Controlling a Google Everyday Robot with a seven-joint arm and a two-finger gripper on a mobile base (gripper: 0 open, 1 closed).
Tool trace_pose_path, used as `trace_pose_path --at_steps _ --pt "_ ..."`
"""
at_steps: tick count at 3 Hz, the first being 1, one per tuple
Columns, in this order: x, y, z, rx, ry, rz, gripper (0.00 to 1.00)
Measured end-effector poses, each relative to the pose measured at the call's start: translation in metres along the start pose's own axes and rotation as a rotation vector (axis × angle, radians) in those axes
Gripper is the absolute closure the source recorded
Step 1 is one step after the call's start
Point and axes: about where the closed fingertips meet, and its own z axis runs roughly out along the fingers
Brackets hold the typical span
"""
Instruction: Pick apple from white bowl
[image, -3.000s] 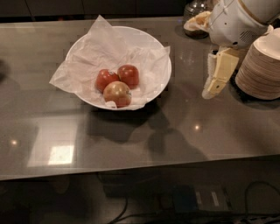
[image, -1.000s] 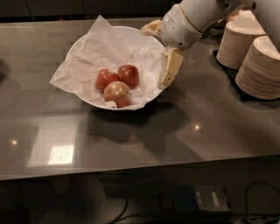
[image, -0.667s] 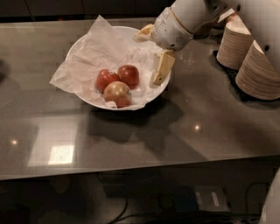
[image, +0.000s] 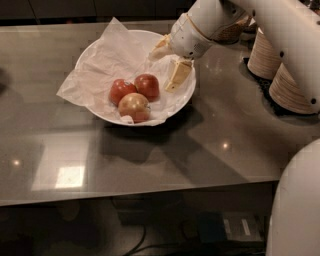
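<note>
The white bowl (image: 95, 52), lined with crumpled white paper, stands on the grey table and holds three apples. Two deep-red apples lie side by side, one on the right (image: 148, 86) and one on the left (image: 121, 90). No yellow-green patch shows on either, so I cannot tell which is the task's apple. A paler yellow-orange apple (image: 134, 106) lies in front of them. My gripper (image: 169, 62) hangs over the bowl's right side, just right of and above the right red apple, not touching it. Its two cream fingers (image: 178, 75) stand apart, open and empty.
Stacks of beige disposable bowls (image: 292, 87) stand at the right, behind my arm (image: 280, 30). The paper (image: 75, 87) hangs over the bowl's left rim. The table's front edge (image: 125, 197) runs along the bottom, with my white body (image: 297, 210) at the lower right.
My gripper has moved left from beside the beige stacks to over the right side of the bowl, closer to the apples. The apples and bowl have not moved.
</note>
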Motion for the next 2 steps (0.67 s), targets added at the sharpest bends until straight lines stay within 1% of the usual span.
trace_pose_path --at_steps 1,2 --pt "0.004 -0.007 0.006 -0.005 0.003 -0.014 0.29" --pt "0.003 -0.01 0.019 -0.026 0.002 -0.031 0.3"
